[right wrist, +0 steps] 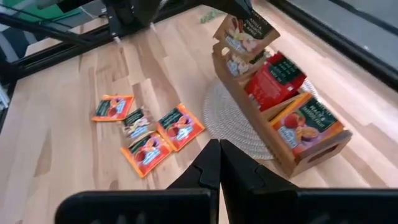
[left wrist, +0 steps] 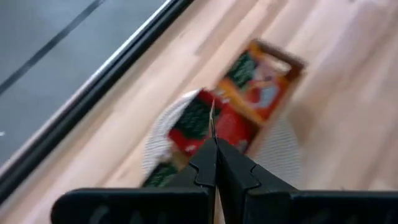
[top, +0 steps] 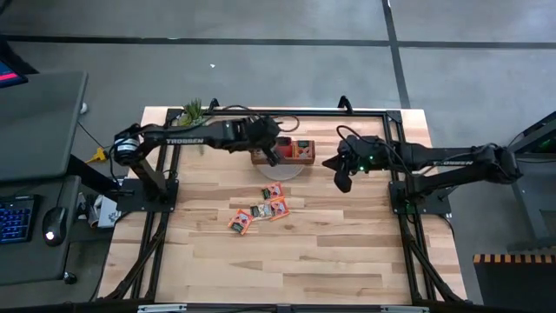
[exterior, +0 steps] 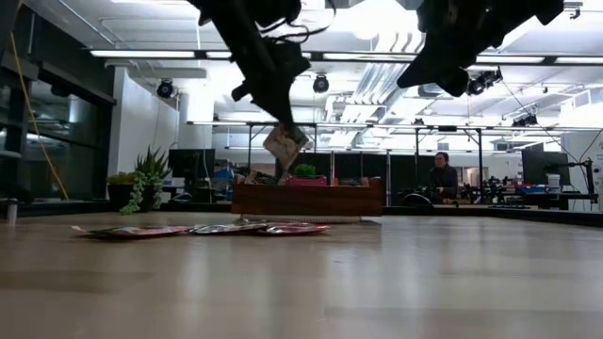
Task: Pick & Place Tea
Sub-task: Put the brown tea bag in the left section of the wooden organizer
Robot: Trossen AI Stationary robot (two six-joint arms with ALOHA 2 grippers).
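Observation:
My left gripper (exterior: 283,127) hangs over the brown wooden tray (top: 303,162), shut on a brownish tea sachet (right wrist: 245,30) with a dark label. The tray stands on a round pale mat (right wrist: 227,121). It holds upright sachets: orange (right wrist: 305,127), red (right wrist: 270,81) and pale brown (right wrist: 239,61). Several loose sachets, mostly orange (top: 261,210), lie flat on the table nearer than the tray (right wrist: 149,130). My right gripper (right wrist: 219,152) is shut and empty, raised to the right of the tray (top: 341,180). My left gripper pinches the brownish sachet by its upper edge (exterior: 280,132) between its two fingers, coming from above and pointing down. The sachet hangs tilted below the fingers (left wrist: 211,155), lifted clear above the tray's end compartment with the pale brown sachets. In the left wrist view it shows edge-on (left wrist: 212,118).
A small potted plant (top: 193,111) stands at the table's far left corner. Black frame rails (top: 261,111) run along the far edge and both sides. Bare wood (top: 287,261) fills the near half of the table. A person (exterior: 441,174) sits in the room beyond.

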